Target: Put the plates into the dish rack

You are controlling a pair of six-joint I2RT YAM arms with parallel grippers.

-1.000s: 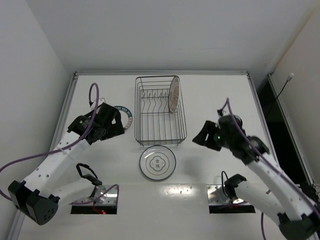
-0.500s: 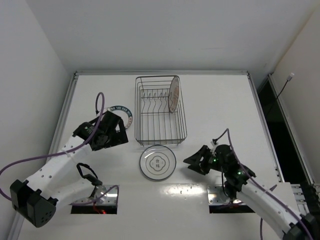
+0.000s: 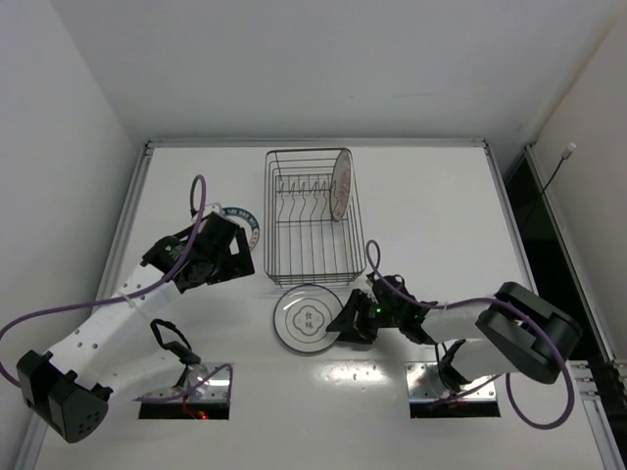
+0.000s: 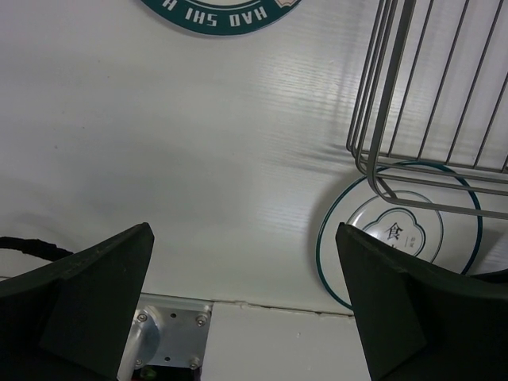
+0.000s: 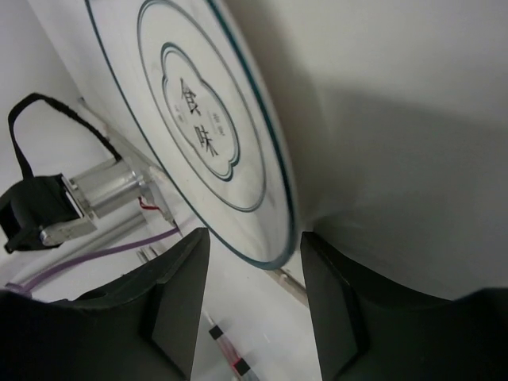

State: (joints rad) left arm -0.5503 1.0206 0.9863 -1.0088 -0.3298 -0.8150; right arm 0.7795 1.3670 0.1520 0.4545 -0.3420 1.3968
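The dark wire dish rack (image 3: 313, 223) stands at the table's middle back, with the reddish-patterned plate (image 3: 340, 184) upright in its right end. The ringed plate with a centre mark (image 3: 309, 318) lies flat in front of the rack; it also shows in the left wrist view (image 4: 405, 238) and the right wrist view (image 5: 202, 135). My right gripper (image 3: 345, 321) is open, low at that plate's right rim, its jaws either side of the rim edge. The teal-banded plate (image 3: 241, 221) lies left of the rack, partly hidden under my left gripper (image 3: 220, 257), which is open and empty above the table.
The rack's near corner (image 4: 381, 159) hangs over the ringed plate's far edge in the left wrist view. Two metal base plates (image 3: 186, 397) sit at the table's near edge. White walls close off the back and left.
My right arm has dropped and swung left, from the table's right side down to the ringed plate's right rim. My left gripper has shifted slightly towards the near side of the teal plate.
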